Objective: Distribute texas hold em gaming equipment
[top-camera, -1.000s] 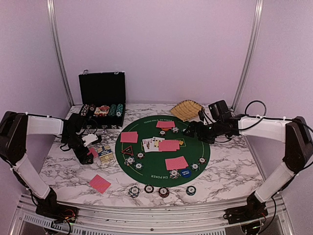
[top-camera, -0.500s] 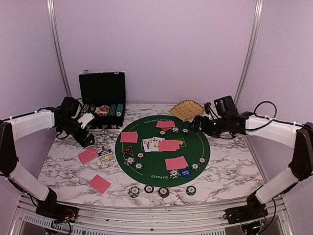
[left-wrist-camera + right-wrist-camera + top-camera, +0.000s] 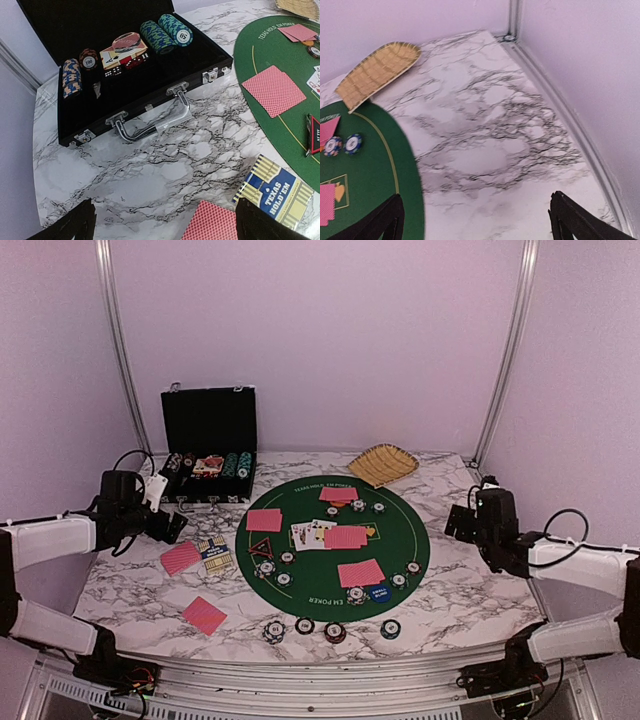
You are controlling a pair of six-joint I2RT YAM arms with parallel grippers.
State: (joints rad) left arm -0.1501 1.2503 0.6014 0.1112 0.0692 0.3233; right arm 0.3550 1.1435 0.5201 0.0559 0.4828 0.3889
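Pink-red-backed playing cards lie in piles on the round green mat, with face-up cards at its middle. Two more piles lie on the marble, one beside the card box and one near the front. Striped poker chips sit in a row before the mat. The black-red triangular marker and the blue disc button rest on the mat. My left gripper hangs open and empty over bare marble; a card pile lies near it on the table. At the table's right side my right gripper is open and empty.
An open black case with chip stacks stands at the back left, its handle toward my left gripper. A Texas Hold'em card box lies left of the mat. The tan basket sits at the back. A wall rail edges the right side.
Both arms have drawn back outward. The left gripper rose off the left card pile and moved toward the table's back. The right gripper left the mat's back edge for the table's right side.
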